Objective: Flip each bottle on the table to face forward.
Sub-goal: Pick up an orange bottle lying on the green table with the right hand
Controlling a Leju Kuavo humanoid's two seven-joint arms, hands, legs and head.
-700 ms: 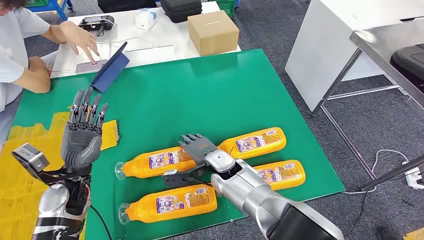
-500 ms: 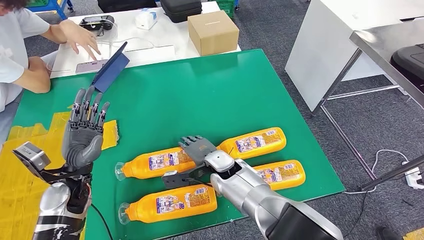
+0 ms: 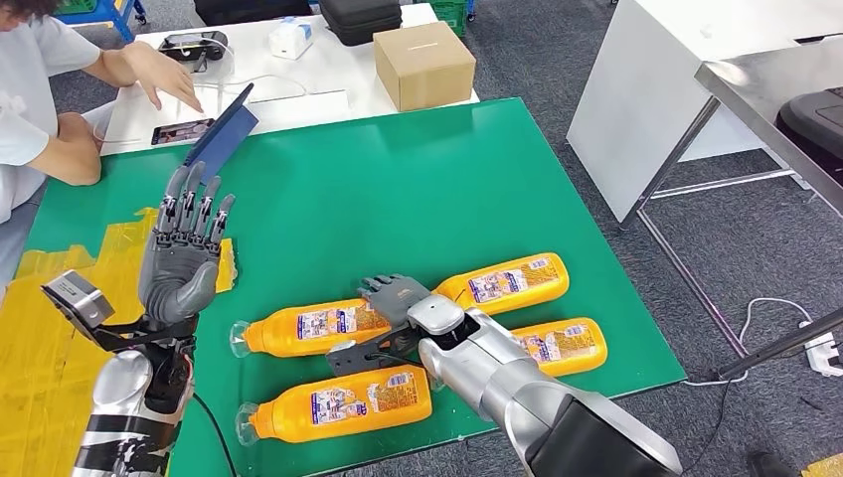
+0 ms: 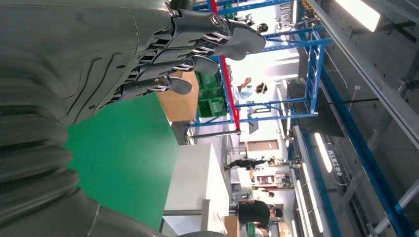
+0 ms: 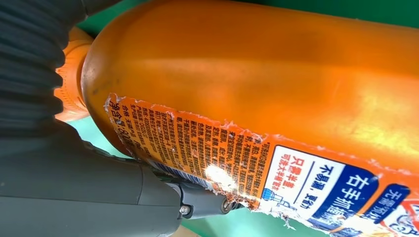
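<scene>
Several orange bottles lie on their sides on the green table, near its front edge. My right hand reaches over the base end of the back left bottle, fingers on its far side and thumb on its near side, gripping it. The right wrist view shows this bottle close up with its torn label, the thumb against it. Other bottles lie at back right, front right and front left. My left hand is raised over the table's left side, fingers spread, holding nothing.
A person sits at the far left, reaching over a phone beside a propped blue cover. A cardboard box stands on the white table behind. Yellow tape marks the left. A metal table stands at right.
My left hand has risen and drifted slightly right and farther over the table. The person's hand lifted off the phone. My right hand and the bottles have barely moved.
</scene>
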